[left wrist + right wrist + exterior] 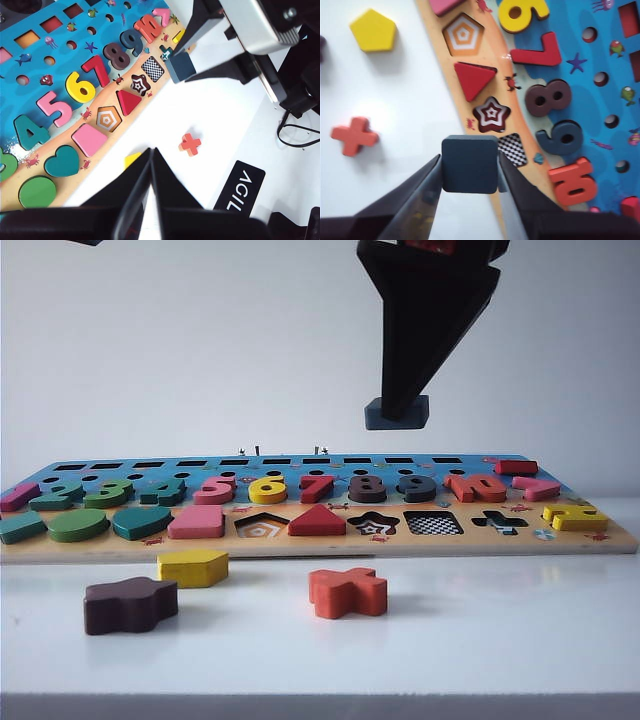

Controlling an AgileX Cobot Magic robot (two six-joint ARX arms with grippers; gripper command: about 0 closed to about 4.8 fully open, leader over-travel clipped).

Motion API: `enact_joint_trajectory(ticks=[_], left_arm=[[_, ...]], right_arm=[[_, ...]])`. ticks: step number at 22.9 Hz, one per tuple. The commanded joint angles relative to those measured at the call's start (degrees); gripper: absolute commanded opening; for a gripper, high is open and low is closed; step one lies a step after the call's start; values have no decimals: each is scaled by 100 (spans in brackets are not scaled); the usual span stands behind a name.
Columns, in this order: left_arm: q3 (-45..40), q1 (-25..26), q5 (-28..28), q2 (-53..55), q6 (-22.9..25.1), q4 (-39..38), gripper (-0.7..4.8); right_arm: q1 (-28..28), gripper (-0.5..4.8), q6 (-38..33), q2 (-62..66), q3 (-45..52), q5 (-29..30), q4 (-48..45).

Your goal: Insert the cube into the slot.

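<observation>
The cube, a flat dark navy square block, is clamped between the fingers of my right gripper. In the exterior view that right gripper hangs well above the puzzle board, carrying the cube. The slot, a square recess with a checkerboard floor, lies on the board's front row below and a little right of the cube. The right wrist view shows the slot partly covered by the held cube. In the left wrist view the cube hovers near the slot. My left gripper is shut, high over the table.
Loose on the white table in front of the board lie a yellow pentagon block, a dark brown wavy block and an orange-red cross block. Star and cross recesses flank the slot. Number pieces fill the row behind.
</observation>
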State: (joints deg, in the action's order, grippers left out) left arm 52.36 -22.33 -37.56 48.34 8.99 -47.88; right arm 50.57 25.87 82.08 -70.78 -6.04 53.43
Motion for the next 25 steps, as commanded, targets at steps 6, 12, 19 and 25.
enact_joint_trajectory(ticks=[6,12,19,25], left_arm=[[28,4,-11,-2,24,22,17],[28,4,-13,-2,22,22,17],[28,2,-15,-2,46,44,17],[28,2,-17,-2,46,354,17]], right_arm=[[-505,79,1462,-28,-22,4,-72],[-625,72,2175,-26,66,66,-374],[-625,70,2262,-28,321,184,-586],[-629,67,2262,-28,557,195,-671]])
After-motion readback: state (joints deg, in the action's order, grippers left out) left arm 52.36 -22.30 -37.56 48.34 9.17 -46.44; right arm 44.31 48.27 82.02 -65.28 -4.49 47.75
